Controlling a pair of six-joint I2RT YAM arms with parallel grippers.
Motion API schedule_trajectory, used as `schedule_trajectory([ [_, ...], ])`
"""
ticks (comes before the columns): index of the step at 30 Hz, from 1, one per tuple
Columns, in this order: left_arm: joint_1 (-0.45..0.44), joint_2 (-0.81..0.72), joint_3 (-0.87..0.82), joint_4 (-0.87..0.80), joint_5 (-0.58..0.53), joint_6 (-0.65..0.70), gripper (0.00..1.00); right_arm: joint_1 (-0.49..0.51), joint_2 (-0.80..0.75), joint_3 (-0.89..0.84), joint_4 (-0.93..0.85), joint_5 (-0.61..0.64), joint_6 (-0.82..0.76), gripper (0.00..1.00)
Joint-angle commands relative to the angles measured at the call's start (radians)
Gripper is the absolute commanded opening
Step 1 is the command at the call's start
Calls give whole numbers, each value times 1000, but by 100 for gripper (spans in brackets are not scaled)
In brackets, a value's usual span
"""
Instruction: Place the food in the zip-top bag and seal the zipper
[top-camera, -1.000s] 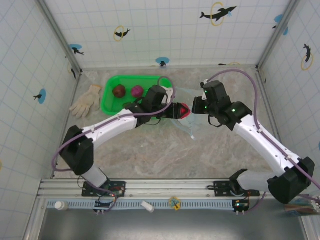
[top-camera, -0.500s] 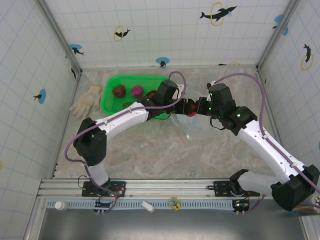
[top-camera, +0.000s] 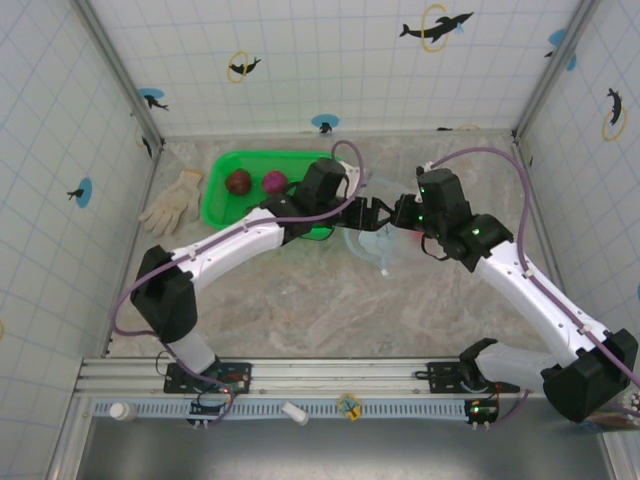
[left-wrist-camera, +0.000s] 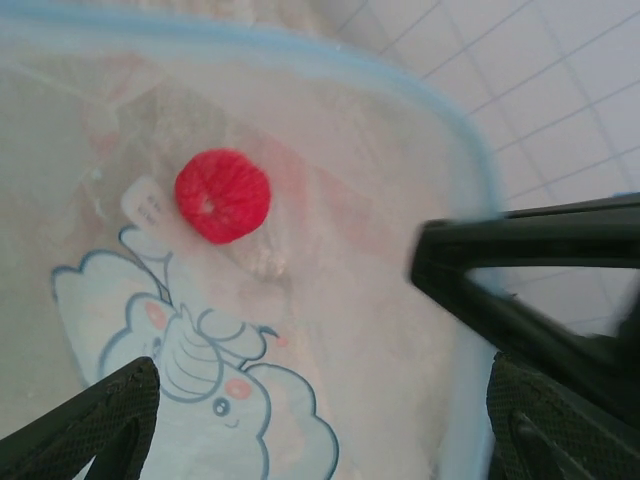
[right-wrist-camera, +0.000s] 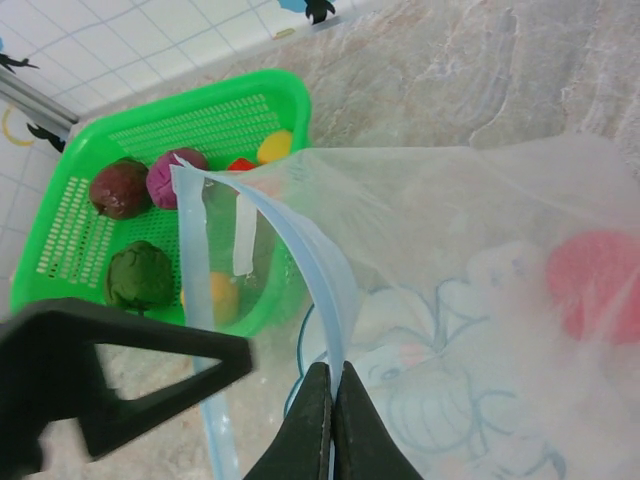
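My right gripper (right-wrist-camera: 331, 372) is shut on the light-blue zipper (right-wrist-camera: 318, 268) of the zip-top bag (right-wrist-camera: 470, 330) and holds its mouth up. In the top view it (top-camera: 401, 214) faces my left gripper (top-camera: 366, 213) at the bag's (top-camera: 374, 246) mouth. My left gripper (left-wrist-camera: 325, 430) is open and empty over the bag's inside (left-wrist-camera: 330, 330). One red piece of food (left-wrist-camera: 222, 196) lies in the bag, with the zipper (left-wrist-camera: 472, 160) curving round it. More food sits in the green basket (right-wrist-camera: 95, 215): maroon (right-wrist-camera: 120, 188), magenta (right-wrist-camera: 170, 172), green (right-wrist-camera: 140, 276), yellow (right-wrist-camera: 274, 146).
The green basket (top-camera: 222, 196) stands at the back left, just behind my left arm. A white glove (top-camera: 172, 203) lies left of it. Tiled walls close in the table on three sides. Bare marbled table lies in front of the bag.
My left gripper carried the red food to the bag's mouth, opened and let it go. The red food now lies in the bag. My right gripper kept its hold on the rim.
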Motion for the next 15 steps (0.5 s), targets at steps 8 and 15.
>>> schedule_trajectory([
  [8,305,-194,-123,-30,-61,-4,84,-26,-21,-59,-22,56,-66,0],
  [15,425,-45,-34,-189,-319,66,84,-26,18,-57,-20,57,-100,0],
])
